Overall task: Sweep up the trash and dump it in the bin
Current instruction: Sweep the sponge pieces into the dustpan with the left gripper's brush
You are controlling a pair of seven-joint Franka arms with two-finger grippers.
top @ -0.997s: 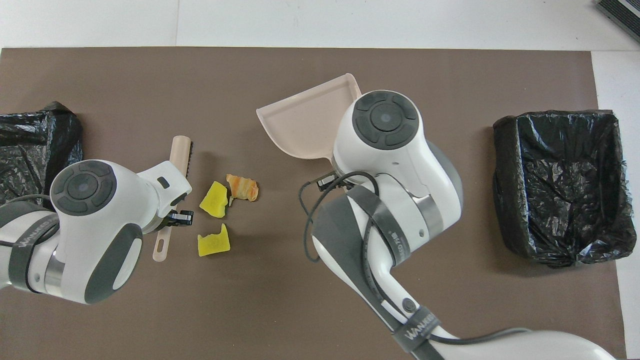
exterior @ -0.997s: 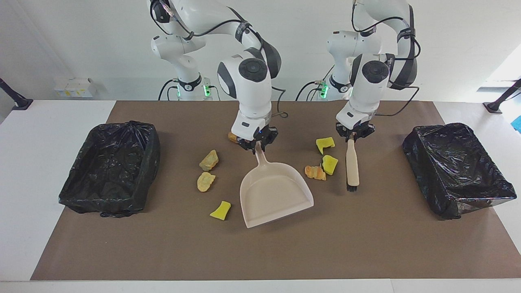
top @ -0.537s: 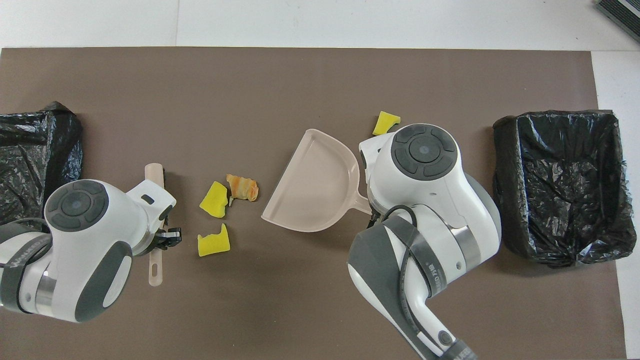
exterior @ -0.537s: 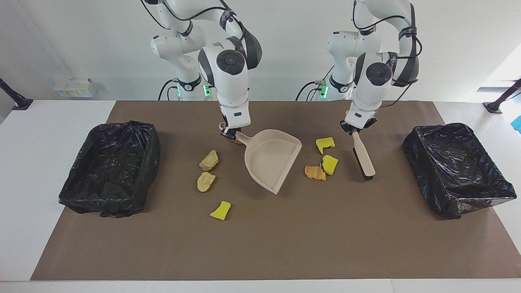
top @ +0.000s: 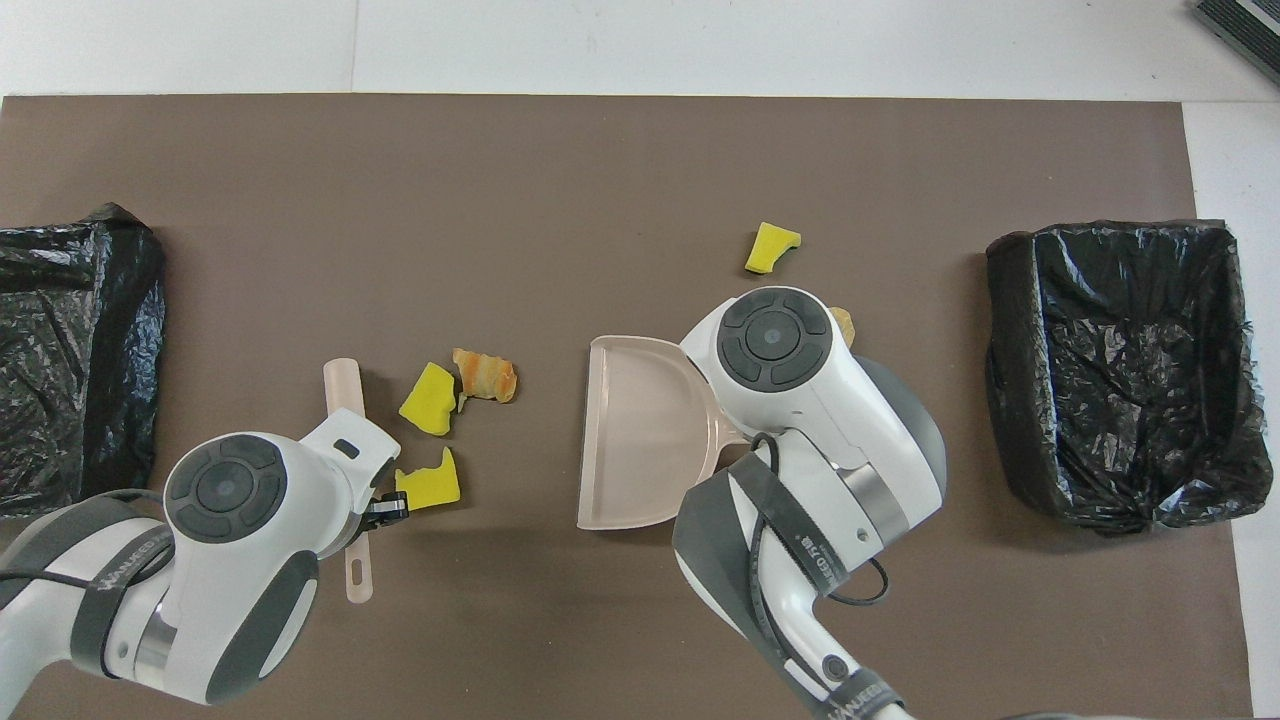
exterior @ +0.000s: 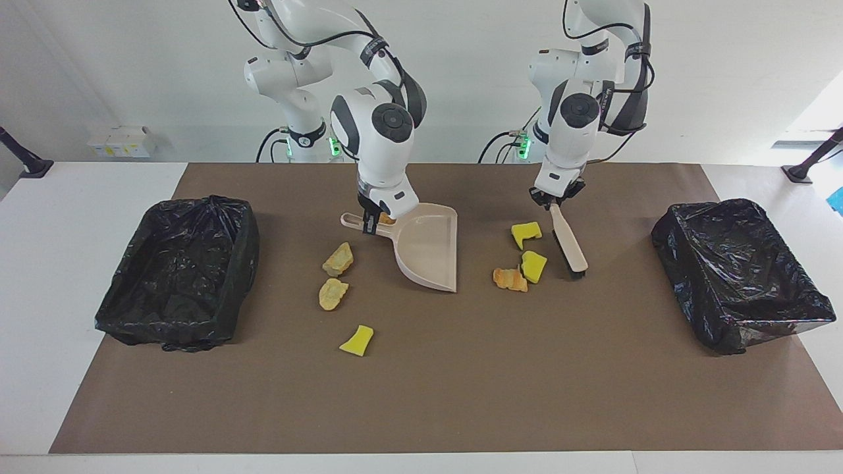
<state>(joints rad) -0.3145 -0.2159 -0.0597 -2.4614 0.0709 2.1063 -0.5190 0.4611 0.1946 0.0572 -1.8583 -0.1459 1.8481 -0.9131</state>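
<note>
My right gripper (exterior: 370,222) is shut on the handle of the beige dustpan (exterior: 428,247), whose mouth faces the left arm's end; it also shows in the overhead view (top: 640,430). My left gripper (exterior: 552,203) is shut on the beige brush (exterior: 570,249), bristles down beside two yellow sponge chunks (exterior: 525,232) (exterior: 533,265) and an orange lump (exterior: 510,279). Two tan lumps (exterior: 338,259) (exterior: 332,293) and a yellow chunk (exterior: 357,340) lie toward the right arm's end. Another lump (exterior: 387,218) is mostly hidden by the right gripper.
A black-lined bin (exterior: 247,243) stands at the right arm's end of the brown mat (exterior: 461,395). A second black-lined bin (exterior: 665,237) stands at the left arm's end. The overhead view shows both bins (top: 1005,300) (top: 140,300).
The right gripper has swung the dustpan round so its mouth faces the left arm's end. The left gripper has drawn the brush closer to the three scraps.
</note>
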